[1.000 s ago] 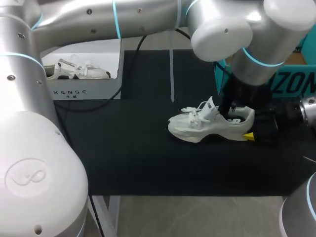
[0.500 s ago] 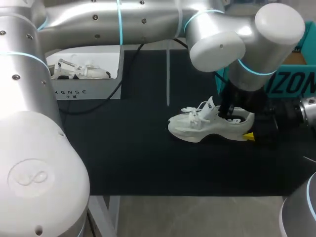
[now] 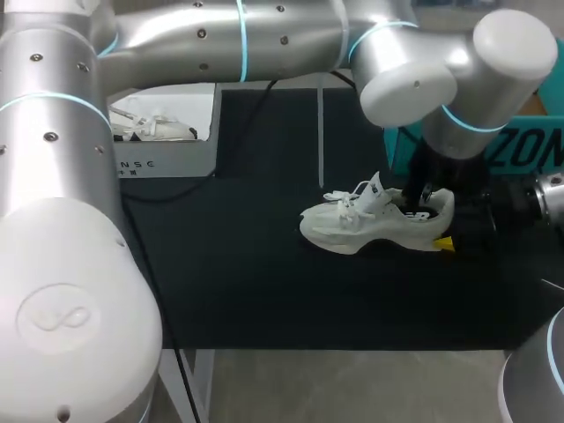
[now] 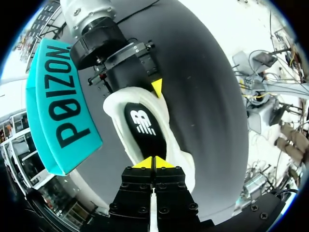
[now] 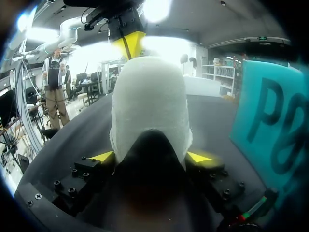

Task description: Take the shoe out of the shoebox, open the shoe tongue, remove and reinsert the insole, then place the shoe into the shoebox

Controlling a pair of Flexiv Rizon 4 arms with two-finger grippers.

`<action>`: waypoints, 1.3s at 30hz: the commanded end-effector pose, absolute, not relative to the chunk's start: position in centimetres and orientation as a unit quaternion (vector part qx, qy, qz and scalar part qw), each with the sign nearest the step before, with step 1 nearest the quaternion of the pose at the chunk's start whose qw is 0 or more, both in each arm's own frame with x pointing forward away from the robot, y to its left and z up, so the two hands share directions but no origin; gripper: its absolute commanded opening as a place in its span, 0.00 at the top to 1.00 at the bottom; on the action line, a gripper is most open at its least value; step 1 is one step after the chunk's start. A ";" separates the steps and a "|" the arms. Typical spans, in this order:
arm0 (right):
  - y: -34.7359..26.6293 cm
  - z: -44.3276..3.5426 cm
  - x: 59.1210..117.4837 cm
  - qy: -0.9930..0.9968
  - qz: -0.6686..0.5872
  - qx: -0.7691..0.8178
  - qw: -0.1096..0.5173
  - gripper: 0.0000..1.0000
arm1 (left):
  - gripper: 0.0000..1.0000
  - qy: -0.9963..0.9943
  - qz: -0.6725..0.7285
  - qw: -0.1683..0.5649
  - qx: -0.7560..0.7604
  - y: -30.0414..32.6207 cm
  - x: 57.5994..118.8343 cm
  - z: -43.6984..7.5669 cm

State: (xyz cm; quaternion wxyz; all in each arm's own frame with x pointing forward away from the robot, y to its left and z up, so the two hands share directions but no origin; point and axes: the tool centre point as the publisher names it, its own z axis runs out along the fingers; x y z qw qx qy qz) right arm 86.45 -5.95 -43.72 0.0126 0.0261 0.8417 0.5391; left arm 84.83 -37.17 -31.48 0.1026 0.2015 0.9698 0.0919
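Observation:
A white sneaker (image 3: 352,225) lies on its sole on the black mat, toe to the left. My right gripper (image 3: 441,226) holds its heel, one yellow-tipped finger on each side (image 5: 150,157). My left arm reaches across from the left. Its gripper (image 4: 154,162) points down into the shoe's opening with its tips pressed together. They hang over the near end of the black insole (image 4: 144,126), which lies flat inside the shoe. Nothing shows between the tips. From the right wrist, the left gripper (image 5: 128,42) hangs just past the heel collar (image 5: 149,92).
A teal box (image 3: 529,145) (image 4: 63,106) stands right behind the shoe, close to both grippers. A white open box (image 3: 167,159) at the back left holds another white shoe (image 3: 159,128). Black mat (image 3: 264,282) lies bare in front of the sneaker.
My left arm's upper links have swung a little to the right above the shoe. The sneaker and the right gripper have stayed put.

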 end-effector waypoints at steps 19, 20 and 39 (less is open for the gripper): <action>-5.8 -44.2 86.5 0.842 0.538 0.027 0.013 1.00 | 1.00 0.978 0.098 0.063 0.171 -37.1 85.2 -36.0; -5.8 -44.2 86.5 0.842 0.538 0.027 0.013 1.00 | 1.00 0.979 0.099 0.061 0.169 -37.1 85.0 -36.2; -5.8 -44.2 86.5 0.842 0.538 0.027 0.013 1.00 | 1.00 0.982 0.085 0.026 0.164 -36.9 84.3 -38.3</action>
